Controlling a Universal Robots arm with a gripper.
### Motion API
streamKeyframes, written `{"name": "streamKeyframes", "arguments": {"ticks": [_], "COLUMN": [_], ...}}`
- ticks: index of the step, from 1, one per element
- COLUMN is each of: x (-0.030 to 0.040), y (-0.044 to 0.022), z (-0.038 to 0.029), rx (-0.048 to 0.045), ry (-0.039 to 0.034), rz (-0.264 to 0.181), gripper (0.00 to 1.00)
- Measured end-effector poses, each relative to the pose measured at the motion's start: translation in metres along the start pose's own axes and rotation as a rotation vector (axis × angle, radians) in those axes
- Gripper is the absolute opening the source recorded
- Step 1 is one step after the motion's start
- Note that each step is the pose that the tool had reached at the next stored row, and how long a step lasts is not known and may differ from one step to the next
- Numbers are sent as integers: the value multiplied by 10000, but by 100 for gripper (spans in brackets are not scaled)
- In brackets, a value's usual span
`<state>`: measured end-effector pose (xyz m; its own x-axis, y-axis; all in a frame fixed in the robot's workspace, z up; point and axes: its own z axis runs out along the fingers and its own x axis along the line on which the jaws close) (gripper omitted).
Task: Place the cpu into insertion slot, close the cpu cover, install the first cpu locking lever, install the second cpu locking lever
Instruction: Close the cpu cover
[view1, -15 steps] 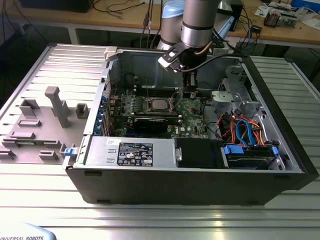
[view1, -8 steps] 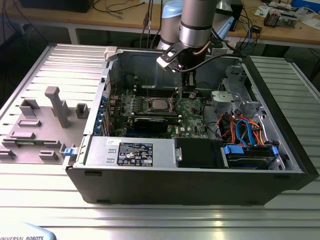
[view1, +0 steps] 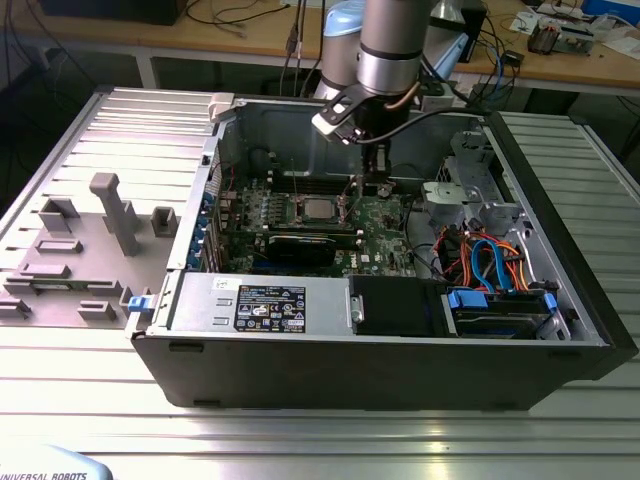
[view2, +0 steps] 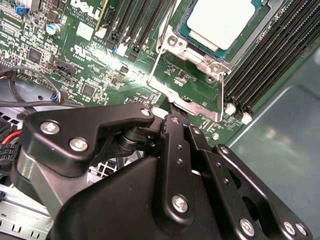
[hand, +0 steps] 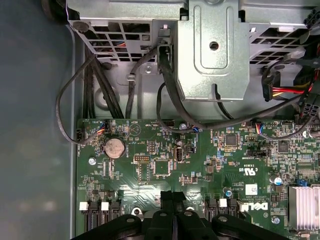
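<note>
Jaws pressed together near the seated cpu (view2: 220, 20), tips hard to make out.

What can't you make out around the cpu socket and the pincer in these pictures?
Pin bed: second wrist view, covered by the cpu and cpu cover.
Part of the cpu: same view, cut off by the picture's edge.
What the tips of the pincer touch: both wrist views, hidden by its own links.
</note>
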<state>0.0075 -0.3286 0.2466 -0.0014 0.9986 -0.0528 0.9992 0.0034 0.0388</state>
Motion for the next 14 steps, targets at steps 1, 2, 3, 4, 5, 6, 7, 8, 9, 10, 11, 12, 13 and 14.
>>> {"name": "streamKeyframes", "arguments": {"ticks": [1, 2, 3, 4, 5, 6, 7, 8, 9, 10, 11, 12, 13, 14], "x": [0, 0, 0, 0, 0, 0, 0, 0, 0, 0, 0, 0, 0, 0], "y": [0, -1, -1, -1, -3, -5, -15, -24, -32, -45, -60, -71, -77, -87], "z": [0, 0, 0, 0, 0, 0, 0, -1, -1, -2, -2, -3, -3, -3], "rx": [0, 0, 0, 0, 0, 0, 0, 0, 0, 0, 0, 0, 0, 0], "ry": [0, 0, 0, 0, 0, 0, 1, 0, 1, 0, 1, 0, 0, 1], "rz": [-2, -1, -1, -1, 0, 3, 0, 1, 0, -1, 0, 0, 0, 0], "gripper": [11, 11, 11, 11, 11, 11, 11, 11, 11, 11, 11, 11, 11, 11]}}
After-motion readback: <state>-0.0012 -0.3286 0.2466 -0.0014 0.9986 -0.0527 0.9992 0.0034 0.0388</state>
